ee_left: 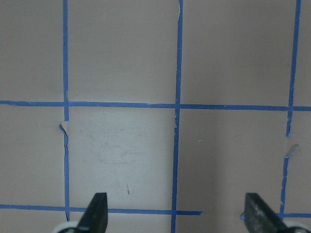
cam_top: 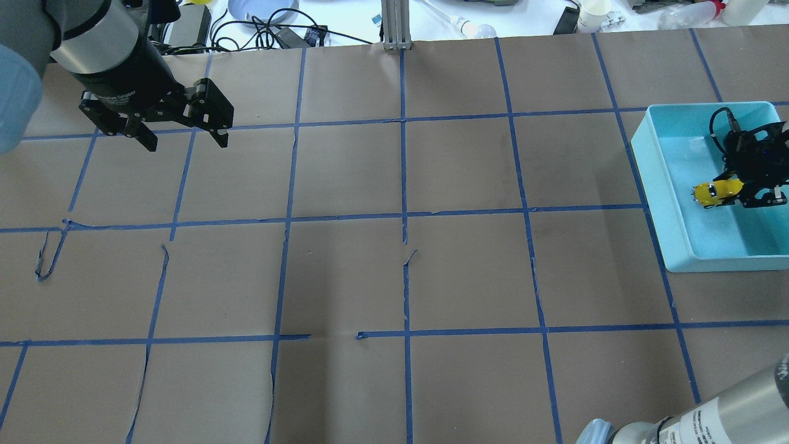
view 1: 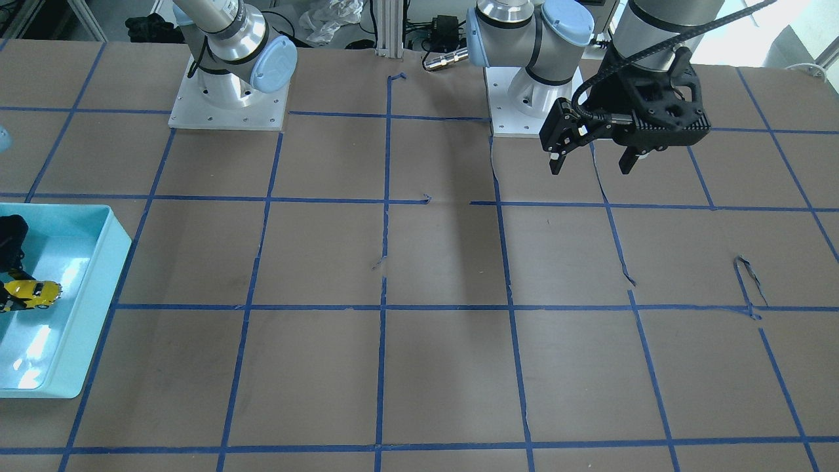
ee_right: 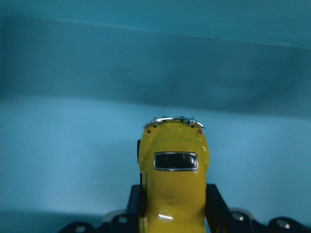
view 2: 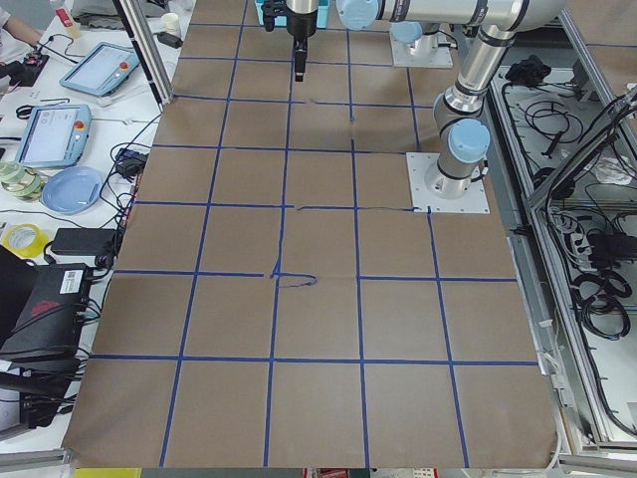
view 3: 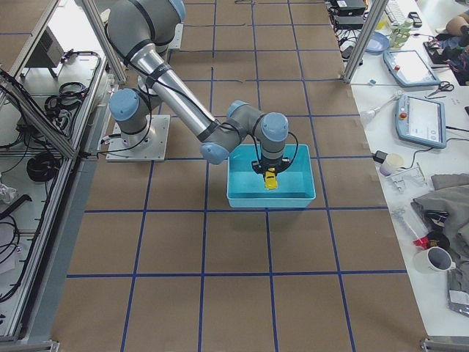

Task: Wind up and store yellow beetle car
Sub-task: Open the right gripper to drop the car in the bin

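1. Facing the robot, I see the table [view 1: 446, 262] covered in brown paper, marked into squares by blue tape [view 1: 387, 308] that is torn and curling in places. The left gripper [view 1: 592, 164] hangs above it near its base plate [view 1: 505, 124], jaws spread with nothing between them. A teal tray [view 1: 105, 262] sits at the edge, with the yellow beetle car [view 1: 33, 292] inside it.
2. From overhead, the right gripper [cam_top: 733, 190] is down in the tray and clamped on the car. Cables and a bulb litter the white bench beyond the paper.
3. From the left end, a side bench carries a teach pendant [view 2: 48, 134], a blue plate [view 2: 72, 189] and a tape roll. Cable bundles run along the frame behind the robot.
4. From the right end, the near arm bends down into the tray, and the car shows as a yellow spot mid-tray. I cannot tell whether its wheels touch the floor.
5. The left wrist camera shows two fingertips wide apart over bare paper and tape.
6. On the right wrist camera, the fingers pinch the car's sides, with the tray's teal wall beyond it.
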`<control>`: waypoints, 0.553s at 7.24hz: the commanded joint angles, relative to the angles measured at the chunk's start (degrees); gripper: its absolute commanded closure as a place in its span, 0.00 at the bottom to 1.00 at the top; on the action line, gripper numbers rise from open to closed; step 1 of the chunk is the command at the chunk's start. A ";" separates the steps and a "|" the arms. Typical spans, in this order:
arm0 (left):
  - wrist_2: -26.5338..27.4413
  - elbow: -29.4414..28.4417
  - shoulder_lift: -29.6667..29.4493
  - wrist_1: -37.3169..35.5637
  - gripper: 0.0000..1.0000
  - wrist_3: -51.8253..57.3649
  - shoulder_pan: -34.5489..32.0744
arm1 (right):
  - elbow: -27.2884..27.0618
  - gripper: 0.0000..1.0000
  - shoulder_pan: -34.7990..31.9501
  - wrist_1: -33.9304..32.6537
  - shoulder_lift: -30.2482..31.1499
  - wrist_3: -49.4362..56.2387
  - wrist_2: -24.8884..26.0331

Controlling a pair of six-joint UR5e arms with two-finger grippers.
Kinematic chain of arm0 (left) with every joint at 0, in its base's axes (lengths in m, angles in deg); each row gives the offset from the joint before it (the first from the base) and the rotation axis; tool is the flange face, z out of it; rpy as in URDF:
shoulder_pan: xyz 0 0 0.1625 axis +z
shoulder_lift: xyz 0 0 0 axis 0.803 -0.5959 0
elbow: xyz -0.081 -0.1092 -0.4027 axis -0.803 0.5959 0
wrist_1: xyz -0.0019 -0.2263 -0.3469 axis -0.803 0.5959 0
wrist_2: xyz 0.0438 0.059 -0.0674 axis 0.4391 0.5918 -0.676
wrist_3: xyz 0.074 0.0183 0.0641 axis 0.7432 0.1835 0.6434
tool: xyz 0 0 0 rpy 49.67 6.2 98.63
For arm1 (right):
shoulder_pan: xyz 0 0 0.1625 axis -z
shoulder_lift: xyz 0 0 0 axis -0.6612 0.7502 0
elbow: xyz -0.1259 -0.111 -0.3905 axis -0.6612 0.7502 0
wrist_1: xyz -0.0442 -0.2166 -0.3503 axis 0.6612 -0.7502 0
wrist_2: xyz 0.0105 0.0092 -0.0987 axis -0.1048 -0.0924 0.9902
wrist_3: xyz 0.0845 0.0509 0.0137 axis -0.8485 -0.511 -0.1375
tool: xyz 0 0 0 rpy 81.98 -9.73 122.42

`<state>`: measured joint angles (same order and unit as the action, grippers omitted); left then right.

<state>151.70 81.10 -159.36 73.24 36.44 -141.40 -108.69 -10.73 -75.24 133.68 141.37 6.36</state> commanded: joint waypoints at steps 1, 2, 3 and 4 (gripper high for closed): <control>0.00 0.03 0.05 0.00 0.00 0.00 0.00 | -0.43 0.79 0.01 -1.18 -1.11 -0.09 0.44; 0.00 0.03 0.05 0.00 0.00 0.00 0.00 | -0.25 0.01 0.01 -0.83 -1.11 -0.35 0.36; 0.00 0.03 0.05 0.00 0.00 0.00 0.00 | 0.01 0.00 0.01 -0.39 -0.07 -0.62 0.27; 0.00 0.03 0.05 0.00 0.00 0.09 0.00 | 1.15 0.00 -0.43 0.13 2.29 -1.93 0.09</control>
<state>151.71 81.13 -159.32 73.24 36.46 -141.40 -108.56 -10.81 -75.71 133.76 140.62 6.62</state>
